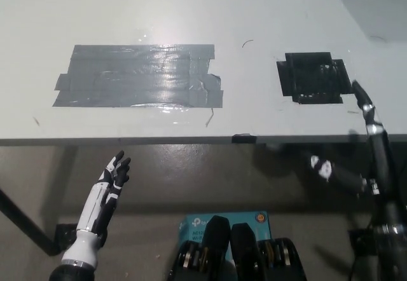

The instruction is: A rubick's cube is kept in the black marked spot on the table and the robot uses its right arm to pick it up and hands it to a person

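The left hand hung low at the near left, below the table's front edge, its fingers apart and holding nothing. At the near right the right hand was also below and just at the table edge, with its fingers spread wide: one fingertip reached up over the table's near right corner, another stuck out sideways under the edge. It held nothing.

The table filled the upper part of the view. On its right side lay the black spot, a square patch of dark tape, just beyond the raised fingertip and not touched by it. No cube sat on the spot, and none could be seen anywhere on the table or in either hand, so its place could not be told. Left of the spot, well apart from it, was a broad grey tape patch, shiny under the light. Under the table, near the left hand, a dark table leg ran slantwise to the floor.
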Controlling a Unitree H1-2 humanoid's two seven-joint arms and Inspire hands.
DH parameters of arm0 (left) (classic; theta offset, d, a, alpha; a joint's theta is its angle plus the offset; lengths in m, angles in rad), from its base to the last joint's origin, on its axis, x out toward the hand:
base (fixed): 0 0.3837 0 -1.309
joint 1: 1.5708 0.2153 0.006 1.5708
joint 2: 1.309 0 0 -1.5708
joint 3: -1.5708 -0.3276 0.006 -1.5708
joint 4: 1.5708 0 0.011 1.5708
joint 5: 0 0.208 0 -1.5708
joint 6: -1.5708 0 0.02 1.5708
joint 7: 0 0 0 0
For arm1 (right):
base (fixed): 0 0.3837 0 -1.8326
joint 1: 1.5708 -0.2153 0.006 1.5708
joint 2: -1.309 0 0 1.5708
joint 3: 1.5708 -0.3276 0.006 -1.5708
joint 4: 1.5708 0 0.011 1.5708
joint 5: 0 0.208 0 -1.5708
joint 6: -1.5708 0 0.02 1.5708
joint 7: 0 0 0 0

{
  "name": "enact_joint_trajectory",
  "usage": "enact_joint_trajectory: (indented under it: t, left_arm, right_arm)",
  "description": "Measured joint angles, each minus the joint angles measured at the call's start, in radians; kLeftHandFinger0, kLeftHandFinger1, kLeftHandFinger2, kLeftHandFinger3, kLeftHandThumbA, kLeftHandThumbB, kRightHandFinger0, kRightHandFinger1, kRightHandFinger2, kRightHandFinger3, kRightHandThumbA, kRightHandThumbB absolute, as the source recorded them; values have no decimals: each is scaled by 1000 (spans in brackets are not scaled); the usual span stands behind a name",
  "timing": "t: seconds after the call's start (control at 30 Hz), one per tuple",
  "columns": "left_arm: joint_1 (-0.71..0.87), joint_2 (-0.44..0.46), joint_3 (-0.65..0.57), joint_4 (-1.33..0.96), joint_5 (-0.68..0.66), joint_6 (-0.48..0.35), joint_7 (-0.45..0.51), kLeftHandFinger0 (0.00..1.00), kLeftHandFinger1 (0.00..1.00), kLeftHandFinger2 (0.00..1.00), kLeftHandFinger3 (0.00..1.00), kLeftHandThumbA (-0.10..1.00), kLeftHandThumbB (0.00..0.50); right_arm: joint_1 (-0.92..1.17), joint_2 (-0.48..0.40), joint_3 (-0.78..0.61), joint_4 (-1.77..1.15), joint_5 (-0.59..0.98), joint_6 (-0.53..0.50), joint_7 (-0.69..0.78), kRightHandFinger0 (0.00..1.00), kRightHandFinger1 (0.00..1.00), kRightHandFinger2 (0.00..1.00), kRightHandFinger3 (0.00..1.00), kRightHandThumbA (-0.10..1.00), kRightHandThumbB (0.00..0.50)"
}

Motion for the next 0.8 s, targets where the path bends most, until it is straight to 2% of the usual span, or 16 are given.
enact_joint_trajectory:
  t: [0.07, 0.13, 0.17, 0.2, 0.37, 0.5, 0.8]
  left_arm:
    - [0, 1, -1, 0, 0, -2, 0, 1000, 1000, 1000, 1000, 907, 171]
    - [1, 1, -1, 0, 0, -3, 0, 1000, 1000, 1000, 1000, 902, 175]
    - [1, 0, -2, -1, 0, -5, 0, 1000, 1000, 1000, 1000, 902, 175]
    - [2, 0, -2, -2, 0, -5, 0, 1000, 1000, 1000, 1000, 903, 176]
    - [12, 0, -4, -6, 1, -7, 0, 1000, 1000, 1000, 1000, 884, 172]
    - [14, 1, -7, -11, 2, -6, 0, 1000, 1000, 1000, 1000, 851, 155]
    - [17, 1, -11, -28, 5, -6, 0, 1000, 1000, 1000, 1000, 842, 150]
  right_arm:
    - [27, -1, 2, -15, -21, -30, 0, 1000, 1000, 1000, 1000, 928, 329]
    - [32, -1, 3, 0, -28, -46, 0, 1000, 1000, 1000, 1000, 873, 305]
    - [27, -1, 4, 84, -36, -66, 1, 1000, 1000, 1000, 1000, 872, 305]
    - [26, -1, 4, 112, -38, -70, 1, 1000, 1000, 1000, 1000, 877, 330]
    - [19, 0, 14, 264, -50, -103, 4, 1000, 1000, 1000, 1000, 887, 335]
    - [17, 0, 27, 306, -61, -123, 15, 1000, 1000, 1000, 1000, 909, 341]
    - [16, 0, 39, 318, -67, -142, 36, 1000, 1000, 1000, 1000, 899, 336]
